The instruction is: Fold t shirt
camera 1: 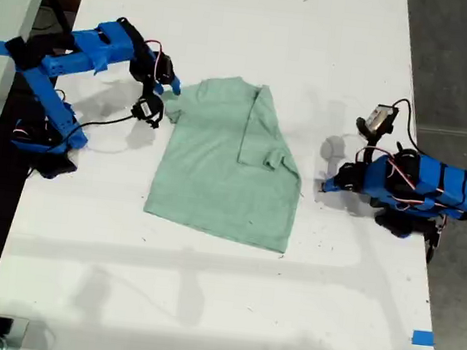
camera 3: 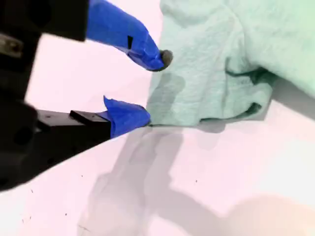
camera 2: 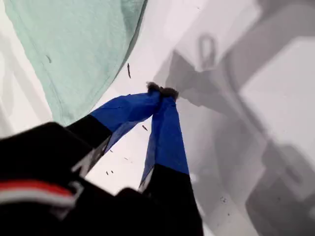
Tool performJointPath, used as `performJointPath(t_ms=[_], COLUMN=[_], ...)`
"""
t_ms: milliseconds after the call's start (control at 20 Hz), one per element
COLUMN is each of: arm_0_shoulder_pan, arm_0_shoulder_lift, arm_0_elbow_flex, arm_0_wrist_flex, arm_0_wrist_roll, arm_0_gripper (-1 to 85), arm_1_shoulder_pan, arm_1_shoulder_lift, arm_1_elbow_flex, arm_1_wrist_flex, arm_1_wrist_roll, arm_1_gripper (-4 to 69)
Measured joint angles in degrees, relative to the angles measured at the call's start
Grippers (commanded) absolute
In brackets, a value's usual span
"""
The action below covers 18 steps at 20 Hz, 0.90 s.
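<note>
The t shirt (camera 1: 221,170) lies flat in the middle of the white table (camera 1: 203,306) in the exterior view, with the sleeve on that view's right already folded inward over the body. One blue arm sits at the shirt's upper corner on the view's left; the other rests well apart from the cloth on the view's right.

In the first wrist view, my first gripper (camera 2: 161,91) has its jaws pressed together on nothing, its tips on bare table just beside the shirt's edge (camera 2: 74,54).

In the second wrist view, my second gripper (camera 3: 153,88) stands wide apart at the bunched sleeve hem (camera 3: 216,98), one tip above the cloth, one level with the table.

You should expect light, limp, soft fabric that sags and drags rather than slides stiffly. Pinch that doubled sleeve hem, where the thicker layers likely give you a surer bite.
</note>
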Motion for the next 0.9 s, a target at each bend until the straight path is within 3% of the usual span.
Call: performJointPath(t_ms=[50, 100, 350, 600, 750, 800, 850, 900], arm_0_shoulder_pan=[-0.3, -0.5, 0.1, 18.5, 30.5, 33.5, 35.2, 35.5], arm_0_shoulder_lift=[-2.5, -5.2, -8.5, -9.4, -16.8, -20.0, -22.7, -23.4], arm_0_elbow_flex=[-0.5, -0.7, -6.7, -38.6, -51.1, -51.9, -52.1, -52.1], arm_0_wrist_flex=[-0.3, -1.4, 2.1, 17.6, 14.9, 13.5, 12.9, 13.0], arm_0_wrist_roll=[0.2, 0.2, -2.1, -12.3, -17.2, -18.5, -19.0, -19.0], arm_0_gripper=[12.3, -0.2, -0.3, -0.3, 12.0, 10.9, -0.2, -0.3], arm_1_shoulder_pan=[0.0, 0.0, 0.0, 0.0, 0.0, 0.0, 0.0, 0.0], arm_1_shoulder_lift=[0.0, 0.0, 0.0, 0.0, 0.0, 0.0, 0.0, 0.0], arm_1_elbow_flex=[0.0, 0.0, 0.0, 0.0, 0.1, 0.1, 0.1, 0.1], arm_1_wrist_flex=[0.0, 0.0, 0.0, 0.0, 0.0, 0.0, 0.0, 0.0], arm_1_wrist_roll=[0.0, 0.0, 0.0, 0.0, 0.0, 0.0, 0.0, 0.0], arm_1_gripper=[-0.1, -0.1, -0.1, -0.1, -0.1, -0.1, -0.1, -0.1])
